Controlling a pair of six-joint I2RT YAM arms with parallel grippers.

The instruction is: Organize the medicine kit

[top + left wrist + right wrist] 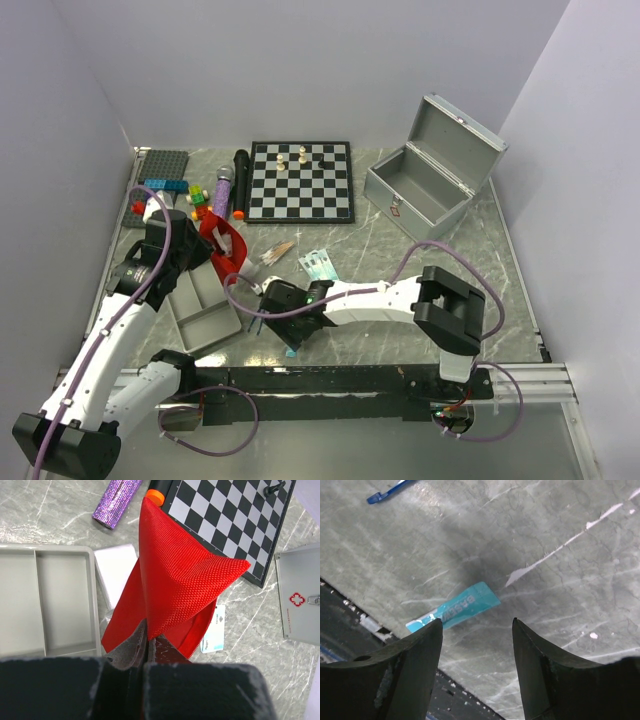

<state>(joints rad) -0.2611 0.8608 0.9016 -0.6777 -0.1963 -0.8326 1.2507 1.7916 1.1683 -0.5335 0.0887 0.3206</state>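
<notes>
The medicine kit (418, 195), a silver-grey metal case with a small red emblem, stands with its lid raised at the back right; its front shows in the left wrist view (300, 597). My left gripper (149, 636) is shut on the lower edge of a red mesh pouch (175, 575), which hangs lifted over the left of the table (222, 240). My right gripper (477, 625) is open and holds nothing. It hovers low near the front edge (268, 318), just short of a teal sachet (457, 606) lying flat on the marble.
A grey divided tray (200, 308) lies under the left arm, with a white box (117, 570) beside it. A chessboard (300, 180), purple glitter microphone (221, 190), black tube and toy bricks (160, 185) lie at the back and back left; wooden sticks (272, 255) and packets (320, 265) lie about the middle.
</notes>
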